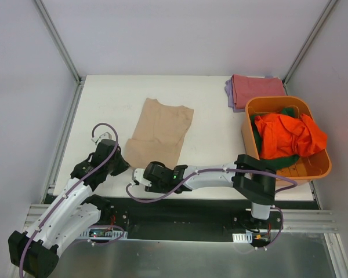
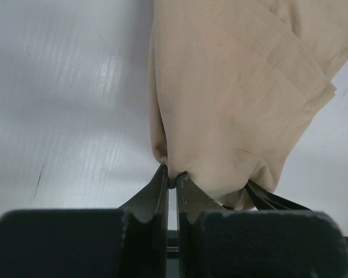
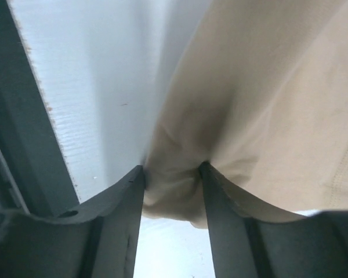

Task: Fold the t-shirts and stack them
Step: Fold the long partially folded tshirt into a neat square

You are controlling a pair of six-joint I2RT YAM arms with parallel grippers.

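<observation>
A beige t-shirt (image 1: pixel 162 130) lies folded into a long strip on the white table, its near end at the front edge. My left gripper (image 1: pixel 123 162) is shut on the shirt's near left corner; in the left wrist view the fingertips (image 2: pixel 172 176) pinch a fold of the cloth (image 2: pixel 232 87). My right gripper (image 1: pixel 140 174) is at the near right corner. In the right wrist view its jaws (image 3: pixel 173 171) stand a little apart with bunched beige cloth (image 3: pixel 267 104) between them, not yet gripped.
An orange plastic tub (image 1: pixel 322 168) at the right holds a crumpled bright orange shirt (image 1: pixel 287 136) and a dark green one (image 1: pixel 278 161). A folded dusty red shirt (image 1: pixel 256 88) lies on a lavender one (image 1: pixel 229 92) at the back right. The table's front edge (image 1: pixel 220 197) is close.
</observation>
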